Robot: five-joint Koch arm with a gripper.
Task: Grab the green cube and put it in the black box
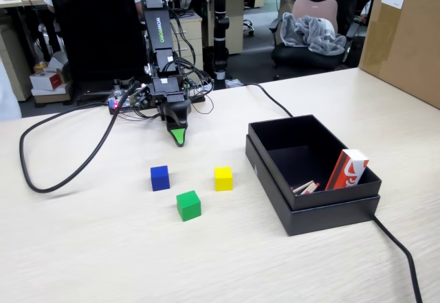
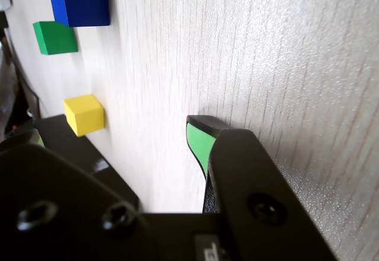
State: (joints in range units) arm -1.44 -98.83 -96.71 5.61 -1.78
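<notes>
Bare table surrounds the green cube (image 1: 188, 205). The blue cube (image 1: 160, 178) and yellow cube (image 1: 223, 178) sit near it, behind either side, apart. The black box (image 1: 275, 179) stands well right.

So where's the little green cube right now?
In the fixed view the green cube sits on the table, just in front of the blue cube and the yellow cube, left of the black box.

Two cameras: one facing me, one on my wrist.
The fixed view looks down across the table (image 1: 82, 248) toward my base; the wrist view skims close, sharing the three cubes.
</notes>
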